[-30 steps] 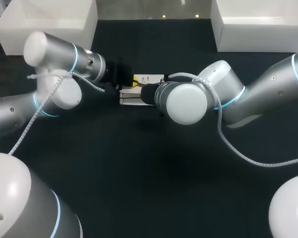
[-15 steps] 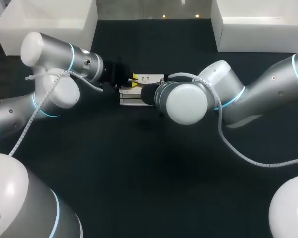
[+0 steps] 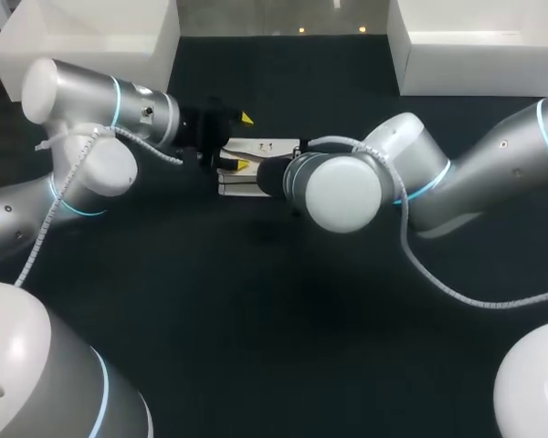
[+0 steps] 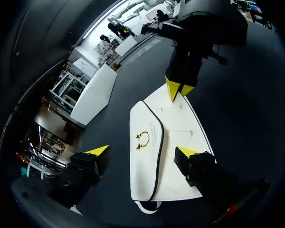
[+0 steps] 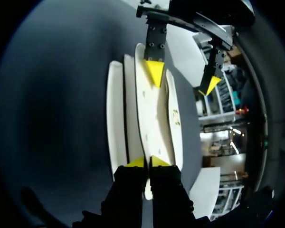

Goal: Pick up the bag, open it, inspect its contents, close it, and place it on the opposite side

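bag [image 3: 269, 146] sits mid-table [image 3: 274, 319] between the two arms; can't tell if it's resting or just off the surface. right gripper [image 5: 146, 162] has its fingers nearly together, pinched on a thin edge at one end of the bag. left gripper [image 4: 142, 152] is spread wide over the other end, one tip on the stitched panel, the other out beside the bag, gripping nothing. reads as the letting-go step: right still holds, left has just released the bag and is backing away. next, left needs to keep backing away, open, and right needs to open and let go too.
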Available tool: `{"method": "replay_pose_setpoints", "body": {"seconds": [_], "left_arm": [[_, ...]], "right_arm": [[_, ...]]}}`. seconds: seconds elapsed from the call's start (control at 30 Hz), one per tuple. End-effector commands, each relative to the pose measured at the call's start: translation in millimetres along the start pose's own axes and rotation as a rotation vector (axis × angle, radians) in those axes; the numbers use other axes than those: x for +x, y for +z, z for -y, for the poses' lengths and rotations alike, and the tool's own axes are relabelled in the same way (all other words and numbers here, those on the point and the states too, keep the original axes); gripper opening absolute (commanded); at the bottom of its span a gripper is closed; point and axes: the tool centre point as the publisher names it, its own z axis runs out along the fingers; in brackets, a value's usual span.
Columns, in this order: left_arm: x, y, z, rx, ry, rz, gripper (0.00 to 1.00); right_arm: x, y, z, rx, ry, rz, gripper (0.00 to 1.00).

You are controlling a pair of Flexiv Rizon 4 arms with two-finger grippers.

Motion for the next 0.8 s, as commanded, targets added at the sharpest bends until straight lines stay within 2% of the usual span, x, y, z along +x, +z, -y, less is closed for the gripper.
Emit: {"method": "replay_pose_setpoints", "body": {"seconds": [0.03,0.23,0.27,0.3,0.33,0.53,0.8], "left_arm": [[2.3,-10.0,-0.8,0.011,-0.002,0.005,1.00],[-2.2,-20.7,3.9,0.027,-0.008,0.012,1.00],[-3.4,-22.5,5.4,0.030,-0.007,0.015,1.00],[-4.7,-24.6,7.1,0.039,-0.008,0.015,1.00],[-5.9,-26.5,8.6,0.043,-0.009,0.014,1.00],[-9.4,-36.5,13.2,0.036,-0.011,0.001,1.00],[-8.4,-54.3,10.3,-0.020,-0.082,-0.103,1.00]], "right_arm": [[9.0,-4.5,6.3,-0.051,-0.001,0.109,0.05],[8.7,-7.9,5.5,-0.044,-0.006,0.096,0.34],[7.8,-9.2,5.0,-0.042,-0.007,0.093,0.44],[6.6,-11.0,4.2,-0.039,-0.012,0.090,0.82],[5.1,-12.4,3.7,-0.034,-0.013,0.082,1.00],[-6.8,-27.3,1.2,-0.029,-0.013,0.055,1.00],[-34.4,-48.7,4.2,-0.015,0.012,-0.124,1.00]]}}
